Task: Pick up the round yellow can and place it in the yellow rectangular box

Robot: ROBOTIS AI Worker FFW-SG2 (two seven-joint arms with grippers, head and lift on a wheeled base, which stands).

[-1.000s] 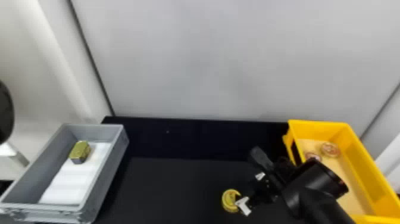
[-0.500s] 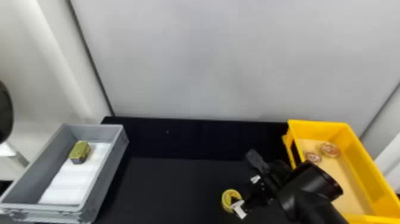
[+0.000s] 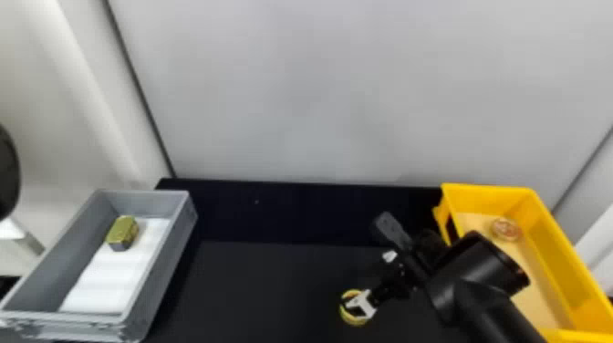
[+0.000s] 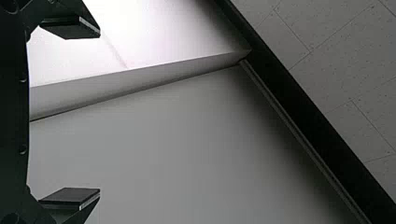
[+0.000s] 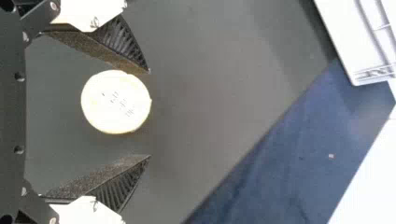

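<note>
Yellow, disc-shaped can (image 5: 116,101) lies between the right pincer's (image 3: 361,286) parted, ribbed black fingers (image 5: 122,44).

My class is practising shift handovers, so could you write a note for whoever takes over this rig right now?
Right gripper: open, its fingers on either side of the round yellow can, which sits nearer one of them.
Left gripper: open and empty, facing a pale wall.
Things: the can is on the black table, to the left of the yellow rectangular box, which holds a round reddish item.
Done: the right gripper is placed around the can.
Left: close on it, lift it, carry it to the yellow box and release.
</note>
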